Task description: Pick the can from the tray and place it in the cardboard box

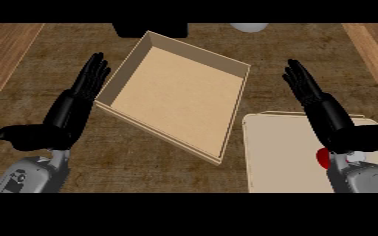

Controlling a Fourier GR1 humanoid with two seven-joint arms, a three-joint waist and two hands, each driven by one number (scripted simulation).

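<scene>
Can [322, 158] on tray [284, 155], behind open right hand [314, 97]; left hand [81, 92] open, empty.

Left hand [83, 92] and right hand [310, 92] — both open, fingers straight, raised.

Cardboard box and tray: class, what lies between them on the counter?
Nothing: in the head view only a bare strip of brown counter separates the cardboard box from the tray.

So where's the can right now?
In the head view, the can shows as a red sliver at lower right on the tray, mostly hidden behind the right hand, right of the cardboard box.
</scene>
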